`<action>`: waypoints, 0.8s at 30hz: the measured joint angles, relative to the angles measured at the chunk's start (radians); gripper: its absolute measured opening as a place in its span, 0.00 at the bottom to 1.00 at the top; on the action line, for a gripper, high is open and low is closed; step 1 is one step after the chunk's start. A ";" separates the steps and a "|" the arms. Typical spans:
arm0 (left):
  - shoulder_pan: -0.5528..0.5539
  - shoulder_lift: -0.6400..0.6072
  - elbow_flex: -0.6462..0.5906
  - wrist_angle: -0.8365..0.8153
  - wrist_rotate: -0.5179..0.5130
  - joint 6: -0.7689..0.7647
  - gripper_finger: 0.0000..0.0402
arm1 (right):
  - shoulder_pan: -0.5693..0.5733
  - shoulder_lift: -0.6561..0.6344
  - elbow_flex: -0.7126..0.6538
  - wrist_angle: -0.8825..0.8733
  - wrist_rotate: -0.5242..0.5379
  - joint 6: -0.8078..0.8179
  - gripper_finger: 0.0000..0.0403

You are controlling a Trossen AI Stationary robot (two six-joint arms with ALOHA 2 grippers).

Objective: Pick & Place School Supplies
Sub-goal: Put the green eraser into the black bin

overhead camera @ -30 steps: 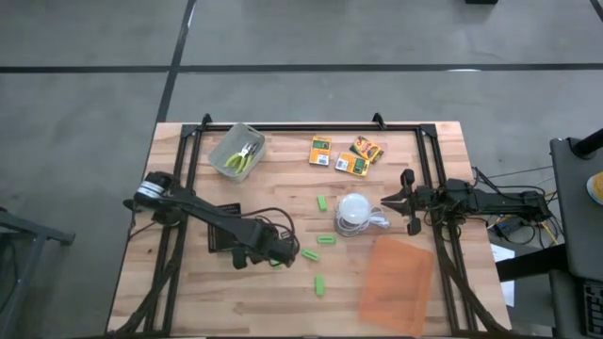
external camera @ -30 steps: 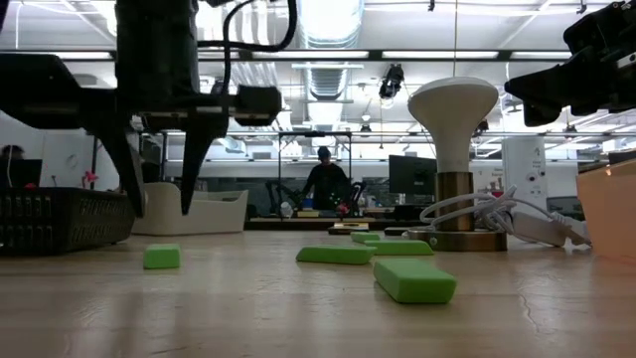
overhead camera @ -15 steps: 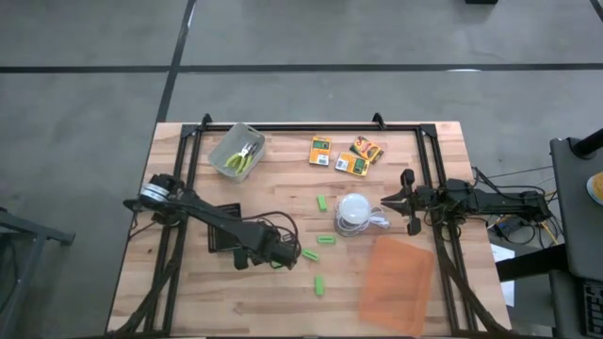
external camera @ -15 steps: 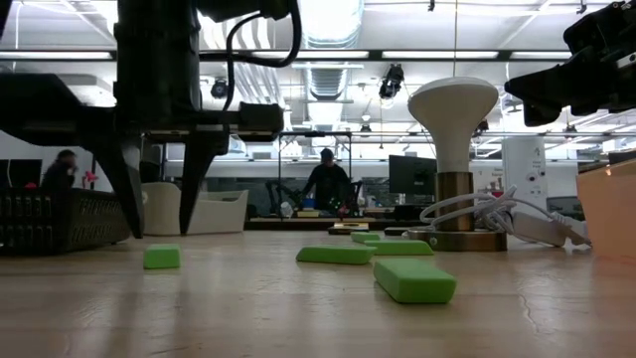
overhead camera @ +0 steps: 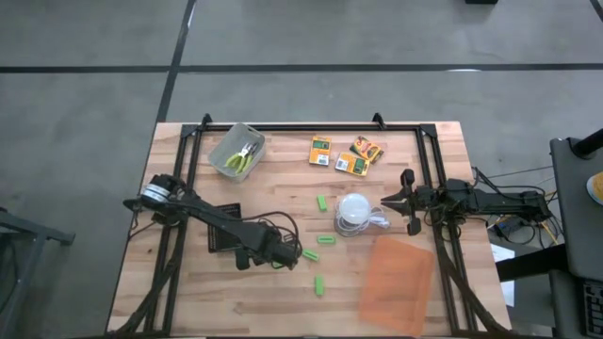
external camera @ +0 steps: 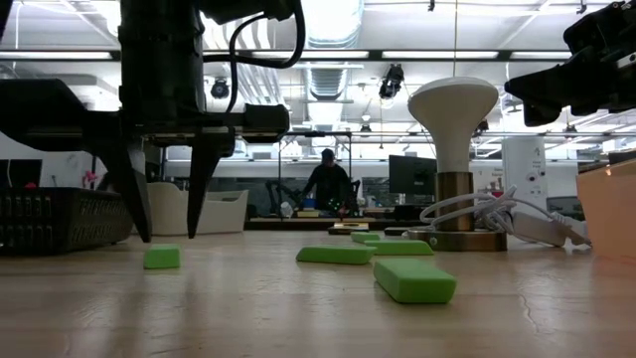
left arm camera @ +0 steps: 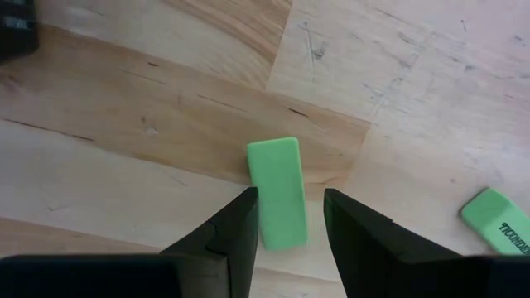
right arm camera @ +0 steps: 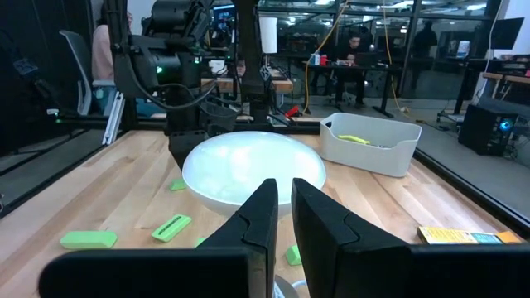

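**Left arm poised over a small green block**

The thing in play is a stubby bright-green rectangular stick (left arm camera: 277, 193) lying flat on the pale wooden table (overhead camera: 188, 301), toward the near middle, just beside the black rectangular tray (overhead camera: 219, 237). It looks like a light, solid little slab, probably rubbery or plastic, with smooth flat faces and rounded corners. I'd judge it stiff enough to squeeze without harm and unlikely to slip much. The natural hold is across its two long sides near the middle, since it is narrow that way and lies low on the wood.

The left gripper (left arm camera: 288, 219) points straight down over it, wrist vertical, the arm stretched in low from the table's left edge. Its two dark fingers (external camera: 135, 189) stand apart, straddling the stick on its long sides, tips close to the wood but not yet pressing the block as far as I can see.

More green sticks (external camera: 414, 278) lie scattered nearby, and a white-domed brass lamp (external camera: 453, 149) stands mid-table. The right gripper (right arm camera: 281, 207) waits at the right edge, raised, fingers together on nothing.
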 joint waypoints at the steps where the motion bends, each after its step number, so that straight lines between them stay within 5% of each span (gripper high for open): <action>1: 0.000 0.000 0.000 0.000 0.000 0.000 0.35 | 0.000 0.000 0.000 0.000 0.000 0.000 0.09; 24: -0.002 0.000 -0.053 0.064 -0.005 0.029 0.35 | 0.000 0.000 0.000 0.000 0.000 0.000 0.09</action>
